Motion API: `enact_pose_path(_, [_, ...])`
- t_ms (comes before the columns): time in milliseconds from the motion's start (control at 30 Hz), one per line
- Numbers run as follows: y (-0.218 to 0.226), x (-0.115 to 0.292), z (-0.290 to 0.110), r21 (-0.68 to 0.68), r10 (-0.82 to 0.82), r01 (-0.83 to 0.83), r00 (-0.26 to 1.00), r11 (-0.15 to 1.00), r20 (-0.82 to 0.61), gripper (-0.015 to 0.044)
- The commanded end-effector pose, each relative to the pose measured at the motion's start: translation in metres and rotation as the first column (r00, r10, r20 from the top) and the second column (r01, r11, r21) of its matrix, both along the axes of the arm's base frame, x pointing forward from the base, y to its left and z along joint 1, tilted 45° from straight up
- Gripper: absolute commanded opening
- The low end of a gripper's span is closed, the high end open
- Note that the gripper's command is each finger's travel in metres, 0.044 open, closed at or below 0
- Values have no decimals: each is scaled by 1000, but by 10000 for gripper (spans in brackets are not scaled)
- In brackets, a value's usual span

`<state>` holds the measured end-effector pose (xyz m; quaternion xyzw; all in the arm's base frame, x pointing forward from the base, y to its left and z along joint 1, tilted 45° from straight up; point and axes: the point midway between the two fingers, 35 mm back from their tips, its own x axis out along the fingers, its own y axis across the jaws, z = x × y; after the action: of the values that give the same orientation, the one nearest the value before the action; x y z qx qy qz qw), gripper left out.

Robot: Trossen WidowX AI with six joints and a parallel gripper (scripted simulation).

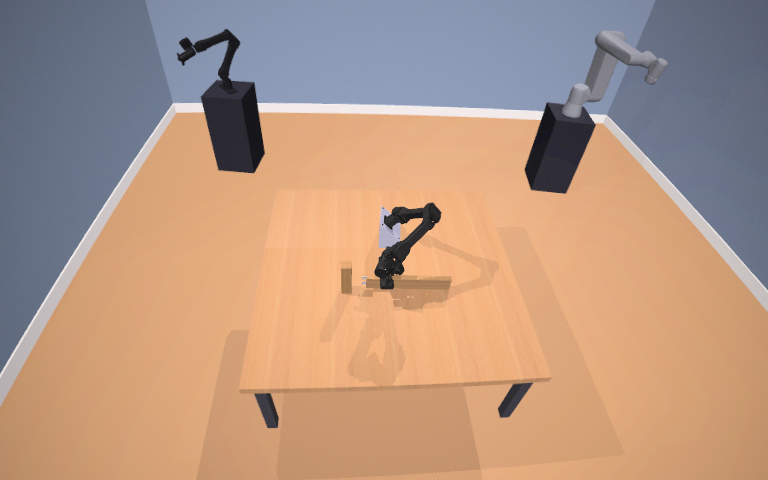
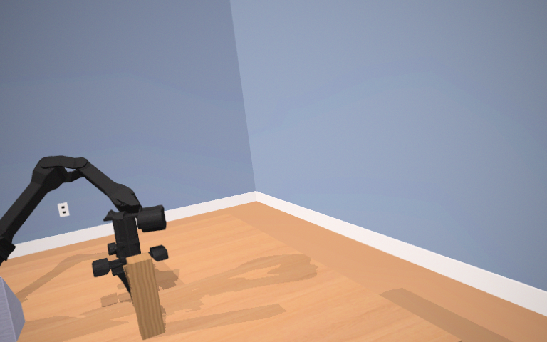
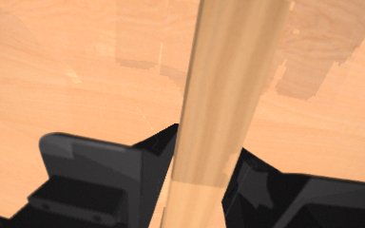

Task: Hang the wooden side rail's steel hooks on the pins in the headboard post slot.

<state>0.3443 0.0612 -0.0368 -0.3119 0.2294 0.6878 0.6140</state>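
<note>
Carrying the wooden side rail (image 1: 421, 281) toward the headboard post (image 1: 346, 277) is the step you are in. Your end effector (image 1: 386, 283) is clamped part-closed across the rail near its hooked end, fingers pressing both long faces. The rail lies near the middle of the table (image 1: 317, 362), running toward the right edge. Its gripped end looks raised, while the far end appears to rest on the table. The post stands upright just to the left, and the two steel hooks (image 1: 364, 279) sit close to it but apart, not yet inside the slot.

Your next move, as I judge it, calls for easing the hooked end left into the slot, a little above the pins, then lowering it until both hooks seat. Keep the rail square to the post, or one hook may miss. The pins themselves are hidden from you. No containers are in view.
</note>
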Motion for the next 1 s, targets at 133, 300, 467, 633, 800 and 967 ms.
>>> enact_pose_path(133, [-5,3,3,-1,-10,10,1000,1000,9,0])
enact_pose_path(300, [-6,3,4,-1,-10,10,1000,1000,9,0])
enact_pose_path(467, [-6,3,5,-1,-10,10,1000,1000,9,0])
enact_pose_path(633, [-7,3,5,-1,-10,10,1000,1000,9,0])
enact_pose_path(800, [-7,3,6,-1,-10,10,1000,1000,9,0])
enact_pose_path(967, [-8,3,6,-1,-10,10,1000,1000,9,0])
